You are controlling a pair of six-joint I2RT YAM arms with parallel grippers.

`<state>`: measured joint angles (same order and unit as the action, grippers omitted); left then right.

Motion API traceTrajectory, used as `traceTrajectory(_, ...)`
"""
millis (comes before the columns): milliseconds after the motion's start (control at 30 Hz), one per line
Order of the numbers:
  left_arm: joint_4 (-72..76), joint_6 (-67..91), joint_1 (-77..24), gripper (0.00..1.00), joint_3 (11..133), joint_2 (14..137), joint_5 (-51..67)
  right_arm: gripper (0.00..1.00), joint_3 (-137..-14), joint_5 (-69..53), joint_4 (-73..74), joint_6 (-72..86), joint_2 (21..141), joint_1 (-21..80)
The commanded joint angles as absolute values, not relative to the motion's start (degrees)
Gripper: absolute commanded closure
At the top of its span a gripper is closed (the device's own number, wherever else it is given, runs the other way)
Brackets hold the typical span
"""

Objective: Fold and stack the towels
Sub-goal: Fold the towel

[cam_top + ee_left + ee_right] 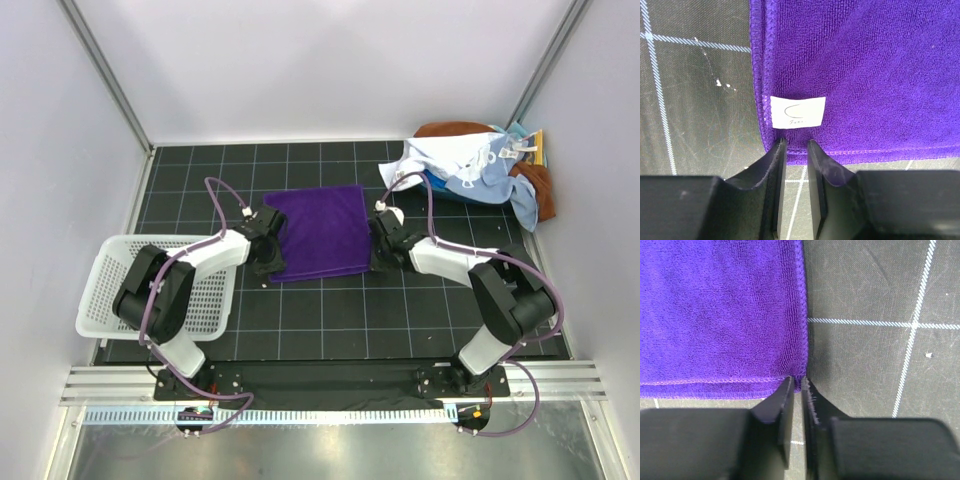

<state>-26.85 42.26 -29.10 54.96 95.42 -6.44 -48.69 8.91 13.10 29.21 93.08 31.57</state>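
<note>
Though left end effector (796, 146) hold is unclear, right end effector (798, 382) pinches purple towel (715, 310)

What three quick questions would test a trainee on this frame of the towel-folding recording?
1. True or false: the purple towel lies flat on the table between the two arms.
2. Which pincer sits at the towel corner bearing the white tag? A. left B. right C. neither
3. Fill in: the white basket stands on the robot's ___ side.

Key: 1. True. 2. A, the left pincer, as its wrist view shows. 3. left.
</note>
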Motion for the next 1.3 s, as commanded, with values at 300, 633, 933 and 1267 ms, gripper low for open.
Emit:
traceTrajectory(300, -34.71, 43.06, -32.16, 1.00, 54.32, 97.21, -11.34, 0.98, -47.99, 12.48, 18.98, 30.41, 90.80, 32.96)
traceTrajectory(633, -38.49, 45.17, -36.21, 1.00, 52.21, 92.29, -10.72, 0.99, -43.77, 13.80, 25.22, 30.76, 81.22, 33.13)
traceTrajectory(933, -41.04, 47.29, -40.17, 1.00, 50.36, 88.68, -10.20, 0.99, -40.17, 11.17, 28.21, 32.78, 74.19, 34.36)
traceTrajectory(1267, -46.40, 45.00, -40.17, 0.66, 55.10, 81.92, -4.84, 0.52, -46.22, 11.51, 32.52, 31.47, 70.22, 35.24)
